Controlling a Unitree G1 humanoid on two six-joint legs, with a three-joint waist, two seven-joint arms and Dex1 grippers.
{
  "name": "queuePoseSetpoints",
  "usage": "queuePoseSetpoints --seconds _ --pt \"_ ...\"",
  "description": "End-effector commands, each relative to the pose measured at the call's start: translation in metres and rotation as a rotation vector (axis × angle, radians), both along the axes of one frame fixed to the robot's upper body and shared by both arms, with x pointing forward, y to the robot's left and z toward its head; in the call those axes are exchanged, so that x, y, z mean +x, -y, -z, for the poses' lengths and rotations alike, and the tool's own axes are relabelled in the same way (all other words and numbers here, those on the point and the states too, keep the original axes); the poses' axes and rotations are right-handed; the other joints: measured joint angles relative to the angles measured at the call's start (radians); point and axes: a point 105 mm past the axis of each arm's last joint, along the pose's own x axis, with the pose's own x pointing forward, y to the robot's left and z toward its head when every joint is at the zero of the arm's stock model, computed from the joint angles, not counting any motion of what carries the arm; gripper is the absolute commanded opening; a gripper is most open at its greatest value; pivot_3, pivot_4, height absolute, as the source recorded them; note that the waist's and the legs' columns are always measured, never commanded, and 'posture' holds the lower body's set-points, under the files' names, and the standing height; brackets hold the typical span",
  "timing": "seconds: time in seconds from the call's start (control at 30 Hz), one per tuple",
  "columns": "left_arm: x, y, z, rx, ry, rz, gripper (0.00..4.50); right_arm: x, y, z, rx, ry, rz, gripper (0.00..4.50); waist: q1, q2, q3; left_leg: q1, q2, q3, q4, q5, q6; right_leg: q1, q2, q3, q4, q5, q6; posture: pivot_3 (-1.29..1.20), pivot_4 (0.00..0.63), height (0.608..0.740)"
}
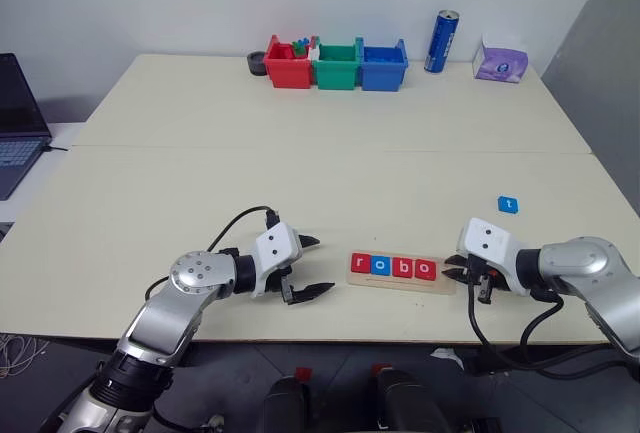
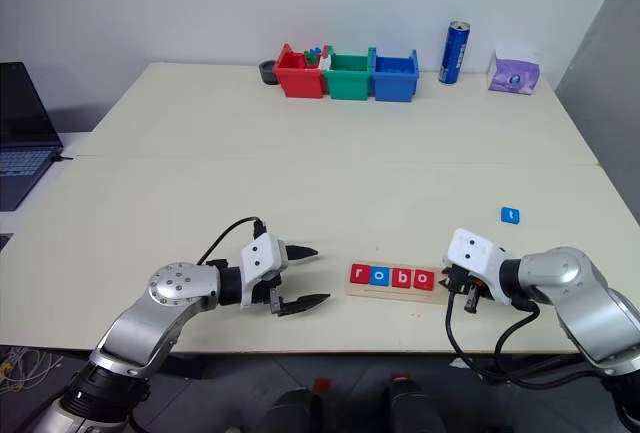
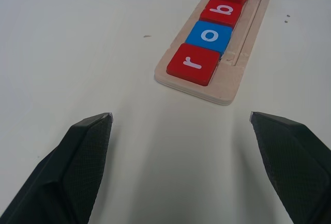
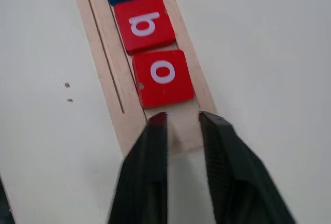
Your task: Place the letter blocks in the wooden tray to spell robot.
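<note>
The wooden tray [image 1: 400, 287] lies near the table's front edge. It holds several letter blocks in a row: red r [image 1: 361, 264], blue o [image 1: 381, 265], red b [image 1: 403, 267], red o [image 1: 425, 269]. The tray's right end is bare wood [image 4: 181, 138]. A blue t block [image 1: 508, 204] lies alone on the table, further back and to the right. My right gripper [image 1: 449, 267] is closing, still empty, its tips over the tray's bare right end. My left gripper [image 1: 325, 264] stands open just left of the tray, with bare table between its fingers.
Red [image 1: 287, 65], green [image 1: 337, 65] and blue [image 1: 383, 63] bins stand at the table's back. A blue can [image 1: 441, 41] and a purple pack [image 1: 501, 61] stand to their right. A laptop [image 1: 15, 123] sits at the far left.
</note>
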Motion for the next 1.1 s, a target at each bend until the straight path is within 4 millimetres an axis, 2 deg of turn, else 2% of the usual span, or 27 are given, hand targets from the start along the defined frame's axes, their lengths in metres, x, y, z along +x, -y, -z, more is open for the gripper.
queuePoseSetpoints --seconds 0.03,0.3,0.53,0.83,1.0,1.1 --pt "0.002 -0.001 -0.01 0.0 0.053 0.01 4.5 0.002 -0.002 -0.01 -0.016 0.06 -0.003 0.05 -0.001 0.0 0.0 0.0 0.0 0.0 0.0 0.0 0.0 0.0 0.0 0.0 0.0 0.0 0.0 0.0 0.15 0.74" --pt "0.003 -0.005 -0.01 0.008 0.054 0.002 4.5 0.005 -0.001 0.0 -0.063 0.039 -0.014 0.05 0.0 0.0 0.0 0.0 0.0 0.0 0.0 0.0 0.0 0.0 0.0 0.0 0.0 0.0 0.0 0.0 0.15 0.74" --pt "0.003 -0.004 -0.01 0.009 0.054 -0.001 4.5 0.009 -0.009 0.004 -0.073 0.044 -0.05 0.05 -0.001 0.0 0.0 0.0 0.0 0.0 0.0 0.0 0.0 0.0 0.0 0.0 0.0 0.0 0.0 0.0 0.15 0.74" --pt "0.002 -0.003 -0.01 0.006 0.053 0.002 4.5 0.012 -0.02 0.001 -0.053 0.052 -0.075 0.05 0.0 0.0 0.0 0.0 0.0 0.0 0.0 0.0 0.0 0.0 0.0 0.0 0.0 0.0 0.0 0.0 0.15 0.74" --pt "0.002 -0.001 -0.011 0.003 0.052 0.004 4.5 0.013 -0.019 -0.002 -0.056 0.067 -0.072 0.05 0.0 0.0 0.0 0.0 0.0 0.0 0.0 0.0 0.0 0.0 0.0 0.0 0.0 0.0 0.0 0.0 0.15 0.74" --pt "0.002 -0.001 -0.011 0.002 0.053 0.003 4.5 0.017 -0.013 -0.012 -0.056 0.099 -0.049 0.05 0.0 0.0 0.0 0.0 0.0 0.0 0.0 0.0 0.0 0.0 0.0 0.0 0.0 0.0 0.0 0.0 0.15 0.74"
